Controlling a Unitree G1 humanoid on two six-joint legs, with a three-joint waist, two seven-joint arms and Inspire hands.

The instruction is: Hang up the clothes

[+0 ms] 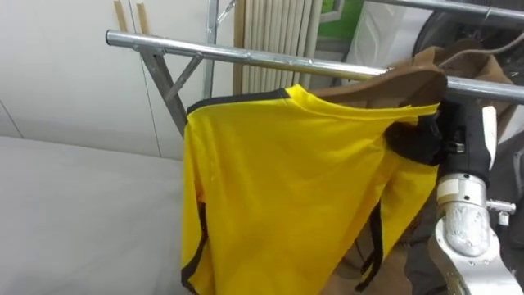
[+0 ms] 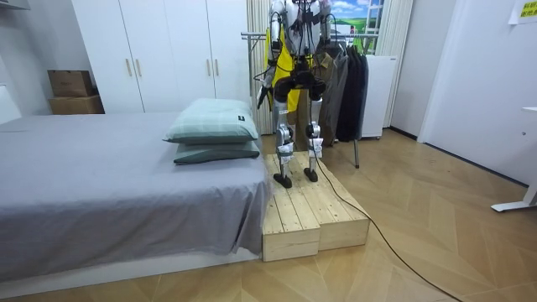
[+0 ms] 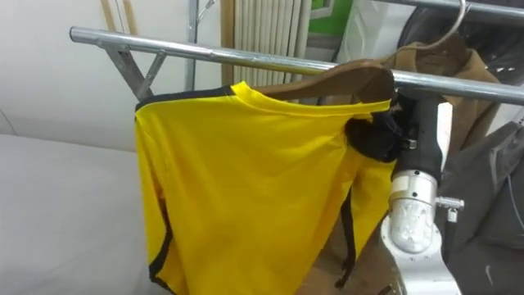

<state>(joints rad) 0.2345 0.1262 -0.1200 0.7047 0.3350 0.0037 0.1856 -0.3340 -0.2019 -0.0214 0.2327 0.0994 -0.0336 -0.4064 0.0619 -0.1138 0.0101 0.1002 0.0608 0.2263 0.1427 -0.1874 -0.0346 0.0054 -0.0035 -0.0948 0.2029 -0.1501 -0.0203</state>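
One yellow shirt (image 1: 286, 188) on hanger (image 1: 401, 82) at rail (image 1: 246, 56); right hand (image 1: 422, 135) beside it, grip unclear; room view: robot atop wooden platform (image 2: 315, 214).

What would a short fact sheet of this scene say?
Robot stands: on a wooden platform beside the bed, facing the rail
Garment: yellow shirt with dark trim, on a wooden hanger
Right robot hand: raised at the hanger's end, partly behind the shirt
Rail: metal, just above the shirt
Already hanging: brown coat
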